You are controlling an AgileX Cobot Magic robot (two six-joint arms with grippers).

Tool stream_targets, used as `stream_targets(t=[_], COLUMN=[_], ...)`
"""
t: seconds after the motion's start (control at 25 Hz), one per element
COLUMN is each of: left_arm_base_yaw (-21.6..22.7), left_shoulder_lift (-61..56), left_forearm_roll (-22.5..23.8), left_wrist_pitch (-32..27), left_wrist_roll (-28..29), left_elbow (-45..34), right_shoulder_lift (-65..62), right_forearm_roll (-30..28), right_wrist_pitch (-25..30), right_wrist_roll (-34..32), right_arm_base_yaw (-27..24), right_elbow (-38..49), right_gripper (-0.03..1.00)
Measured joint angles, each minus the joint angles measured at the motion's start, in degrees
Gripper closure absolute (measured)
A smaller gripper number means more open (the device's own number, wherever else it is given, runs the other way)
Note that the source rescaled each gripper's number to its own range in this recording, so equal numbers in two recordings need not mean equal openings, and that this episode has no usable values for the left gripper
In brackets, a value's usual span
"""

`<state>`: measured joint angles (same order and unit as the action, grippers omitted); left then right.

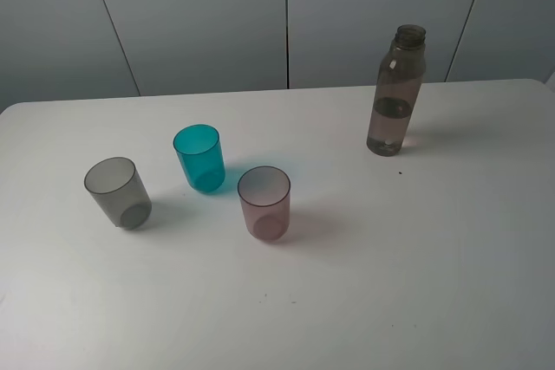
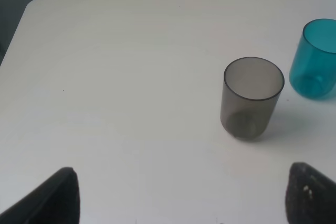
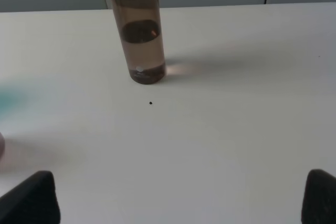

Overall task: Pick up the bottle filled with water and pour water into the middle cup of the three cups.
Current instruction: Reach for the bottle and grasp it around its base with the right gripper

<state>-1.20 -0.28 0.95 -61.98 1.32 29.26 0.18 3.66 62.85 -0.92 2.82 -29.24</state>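
Observation:
The smoky-brown bottle [image 1: 396,93] stands upright and uncapped at the back right of the white table [image 1: 416,257], about half full of water. It also shows in the right wrist view [image 3: 139,30]. The three cups stand left of centre: the grey cup [image 1: 117,192], the teal-blue middle cup [image 1: 199,157] and the pale pink cup [image 1: 264,203]. The left wrist view shows the grey cup [image 2: 252,97] and the teal-blue cup [image 2: 316,59]. My left gripper [image 2: 184,203] is open and empty, short of the grey cup. My right gripper [image 3: 181,203] is open and empty, short of the bottle. Neither arm shows in the high view.
Grey wall panels [image 1: 286,15] stand behind the table's far edge. A small dark speck [image 1: 400,172] lies on the table in front of the bottle. The table's left far corner [image 2: 31,4] shows in the left wrist view.

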Motion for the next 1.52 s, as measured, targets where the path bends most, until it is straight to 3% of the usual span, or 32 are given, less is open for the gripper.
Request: stream_targets(t=[1.52], left_arm_base_yaw=[0.00], left_shoulder_lift=[0.00], left_forearm_roll=[0.00], left_wrist_pitch=[0.00], left_wrist_roll=[-0.15], left_elbow=[0.00], right_shoulder_lift=[0.00], right_forearm_roll=[0.00], right_wrist_pitch=[0.00], right_wrist_roll=[0.00], right_arm_base_yaw=[0.00], right_elbow=[0.00], right_gripper=[-0.03])
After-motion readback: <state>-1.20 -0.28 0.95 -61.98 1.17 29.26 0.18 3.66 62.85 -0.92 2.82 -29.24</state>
